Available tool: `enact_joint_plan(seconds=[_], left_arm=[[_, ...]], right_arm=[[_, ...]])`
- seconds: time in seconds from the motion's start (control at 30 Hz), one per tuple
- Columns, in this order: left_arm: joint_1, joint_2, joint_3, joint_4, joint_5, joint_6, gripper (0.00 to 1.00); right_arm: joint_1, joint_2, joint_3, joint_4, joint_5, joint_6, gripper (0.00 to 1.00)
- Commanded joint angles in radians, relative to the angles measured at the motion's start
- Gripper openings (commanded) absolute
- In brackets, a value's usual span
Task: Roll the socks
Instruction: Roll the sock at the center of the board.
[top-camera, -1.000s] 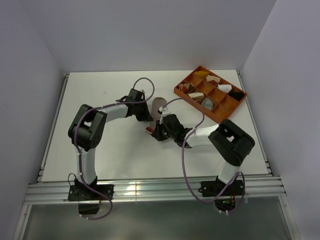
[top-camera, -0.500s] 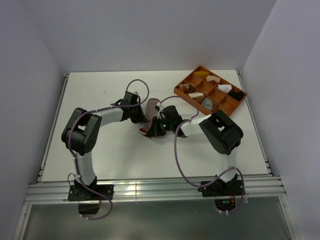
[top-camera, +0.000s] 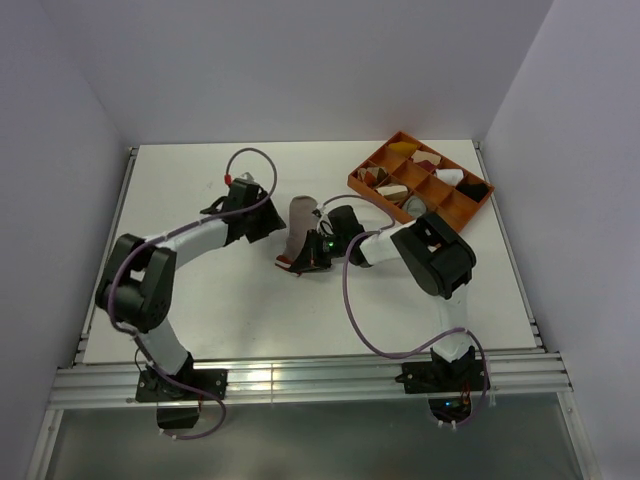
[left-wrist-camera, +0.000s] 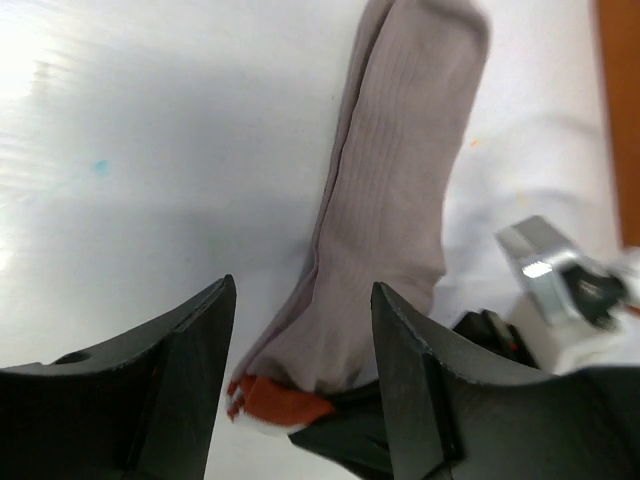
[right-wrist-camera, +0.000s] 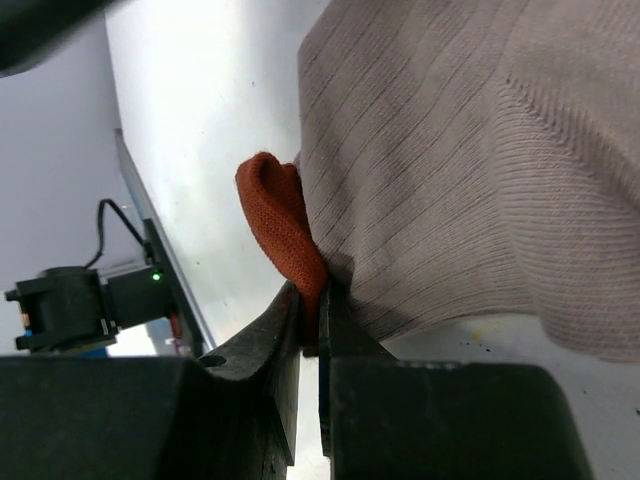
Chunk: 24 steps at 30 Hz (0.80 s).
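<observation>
One pinkish-tan sock (top-camera: 298, 228) lies stretched out flat near the middle of the white table, its red and white cuff (top-camera: 287, 264) at the near end. My right gripper (top-camera: 303, 262) is shut on that cuff; in the right wrist view the red cuff (right-wrist-camera: 275, 215) is pinched between the jaws of the right gripper (right-wrist-camera: 312, 295), with the sock body (right-wrist-camera: 470, 160) spreading away. My left gripper (top-camera: 270, 230) stands open just left of the sock. In the left wrist view the left gripper (left-wrist-camera: 303, 290) frames the sock (left-wrist-camera: 395, 180) and cuff (left-wrist-camera: 285, 402) without touching them.
An orange divided tray (top-camera: 362, 188) with small cloth bundles stands at the back right, close behind the right arm; its edge (left-wrist-camera: 618, 100) shows in the left wrist view. Cables loop over both arms. White walls close in the table's sides.
My left gripper has opened, let go of the sock and drawn back to the left. The right gripper has shifted left with the cuff, and the sock now lies straight.
</observation>
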Motion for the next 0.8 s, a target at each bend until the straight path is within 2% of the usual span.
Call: enact_joint_plan(seconds=[0.0, 0.1, 0.2, 0.37, 0.77], left_arm=[[0.013, -0.172, -0.057, -0.013, -0.098, -0.075, 0.62], [0.015, -0.293, -0.167, 0.016, -0.112, -0.152, 0.62], [0.015, -0.367, -0.310, 0.074, -0.040, -0.239, 0.61], [-0.002, -0.406, -0.513, 0.272, 0.016, -0.354, 0.60], [-0.065, -0.325, -0.585, 0.466, -0.026, -0.425, 0.56]], right_arm=[[-0.004, 0.051, -0.008, -0.051, 0.008, 0.043, 0.00], [-0.008, 0.058, -0.034, 0.009, 0.003, 0.092, 0.00], [-0.013, 0.072, -0.048, 0.053, -0.009, 0.134, 0.00], [-0.016, 0.091, -0.059, 0.106, -0.024, 0.183, 0.00], [-0.016, 0.106, -0.077, 0.139, -0.004, 0.235, 0.01]])
